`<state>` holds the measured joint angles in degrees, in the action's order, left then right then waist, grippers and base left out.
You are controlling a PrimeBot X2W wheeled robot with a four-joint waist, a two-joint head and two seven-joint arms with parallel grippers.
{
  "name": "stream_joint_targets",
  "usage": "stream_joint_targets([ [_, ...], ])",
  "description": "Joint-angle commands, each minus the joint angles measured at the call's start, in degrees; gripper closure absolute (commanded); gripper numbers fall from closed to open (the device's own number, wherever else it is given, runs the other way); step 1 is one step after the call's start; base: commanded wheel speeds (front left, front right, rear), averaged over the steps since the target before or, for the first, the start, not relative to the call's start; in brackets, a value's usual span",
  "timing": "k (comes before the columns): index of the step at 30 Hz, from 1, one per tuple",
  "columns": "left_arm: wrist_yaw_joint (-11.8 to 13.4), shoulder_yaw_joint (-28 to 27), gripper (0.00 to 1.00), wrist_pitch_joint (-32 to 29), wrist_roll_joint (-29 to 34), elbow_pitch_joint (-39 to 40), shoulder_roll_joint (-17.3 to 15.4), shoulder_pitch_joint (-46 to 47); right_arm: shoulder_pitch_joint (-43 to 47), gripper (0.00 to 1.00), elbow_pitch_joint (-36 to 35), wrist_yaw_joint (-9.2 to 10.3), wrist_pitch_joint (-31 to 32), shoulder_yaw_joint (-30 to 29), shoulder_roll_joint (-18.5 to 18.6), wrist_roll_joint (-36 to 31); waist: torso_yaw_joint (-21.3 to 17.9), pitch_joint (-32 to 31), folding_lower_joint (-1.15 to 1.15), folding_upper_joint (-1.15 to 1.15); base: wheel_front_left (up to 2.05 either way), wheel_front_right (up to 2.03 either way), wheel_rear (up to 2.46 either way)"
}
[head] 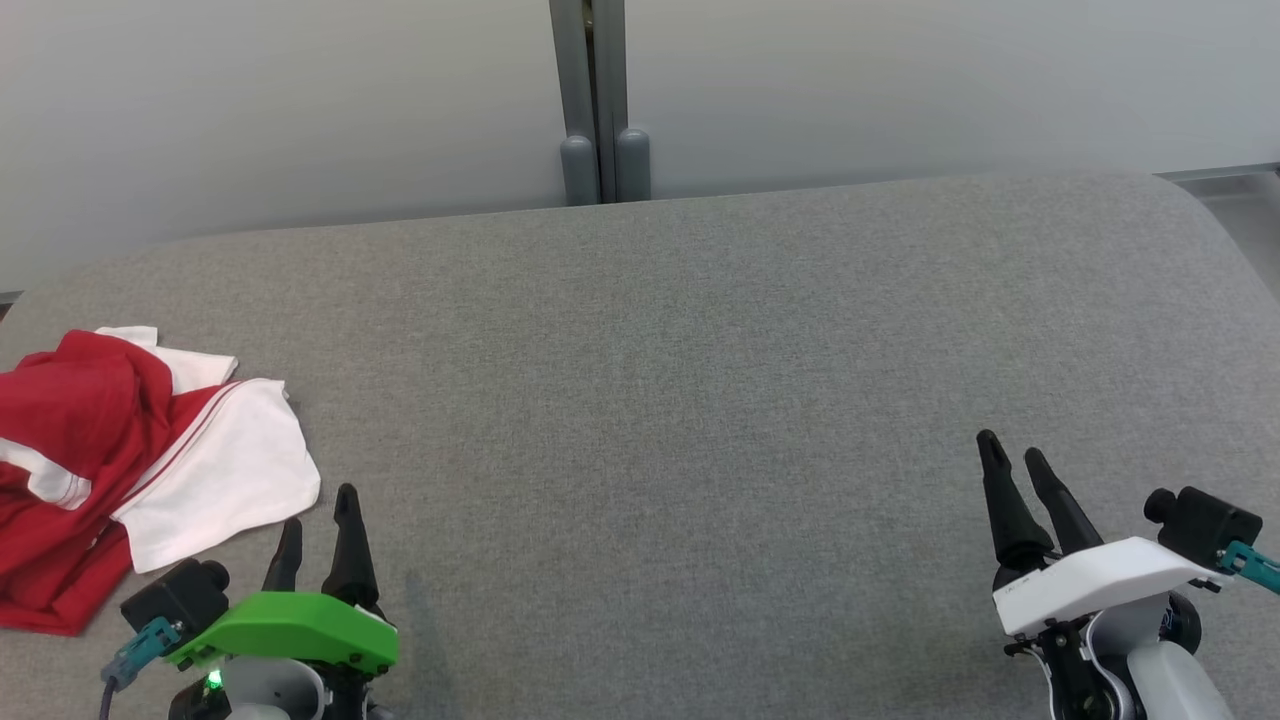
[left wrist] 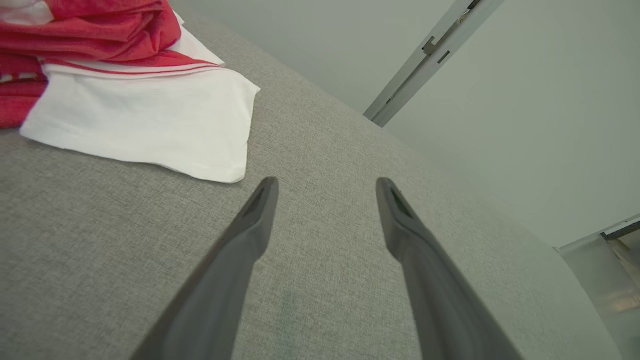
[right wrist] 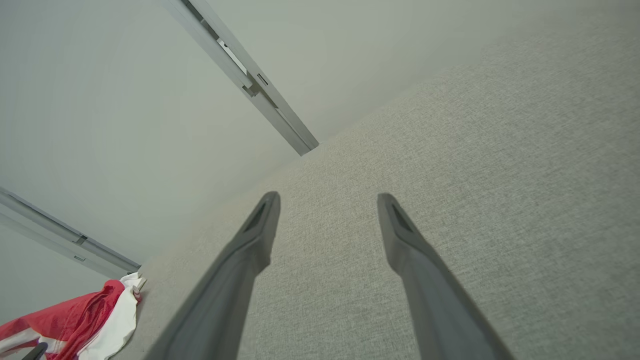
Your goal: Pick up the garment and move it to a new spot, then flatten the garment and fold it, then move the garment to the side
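1 garment (head: 70, 450) bunched just left of left tool (head: 318, 508), not touching

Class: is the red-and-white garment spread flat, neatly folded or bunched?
Bunched: the garment lies rumpled, red folds overlapping, white sleeve splayed.

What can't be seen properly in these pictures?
Head view: the crumpled red soft-fabric shirt with white sleeves runs past the left edge, and its own folds hide its full shape.
Left wrist view: the top and left edges cut it off.
Right wrist view: it is small in the bottom-left corner and cut off there.
Head view: the grey fabric-covered surface continues beyond the right edge.
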<state>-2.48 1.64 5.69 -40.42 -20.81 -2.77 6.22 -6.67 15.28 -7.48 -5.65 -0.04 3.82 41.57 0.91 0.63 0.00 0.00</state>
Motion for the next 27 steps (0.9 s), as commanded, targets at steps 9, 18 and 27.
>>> stream_joint_targets([
  [9, 1.0, 0.8, 0.0, 1.9, 7.0, -0.2, -0.3, 1.9, -0.5, 0.0, -0.2, -0.01, -1.9, 0.5, -0.2, -8.0, 0.1, 0.2, 0.0, 0.0, 0.0, 0.0, 0.0],
  [18, 1.2, 2.2, 0.0, 3.3, 13.4, 0.5, -0.4, 2.5, -1.7, 0.0, -0.2, -0.01, -3.3, 1.1, -0.4, -14.1, 0.4, 0.3, 0.0, 0.0, 0.0, 0.0, 0.0],
  [27, 0.7, 3.9, 0.0, 4.5, 18.9, -1.1, -0.7, 3.0, -2.3, 0.0, -0.5, -0.01, -4.6, 1.1, -0.7, -19.1, 0.4, 0.3, 0.0, 0.0, 0.0, 0.0, 0.0],
])
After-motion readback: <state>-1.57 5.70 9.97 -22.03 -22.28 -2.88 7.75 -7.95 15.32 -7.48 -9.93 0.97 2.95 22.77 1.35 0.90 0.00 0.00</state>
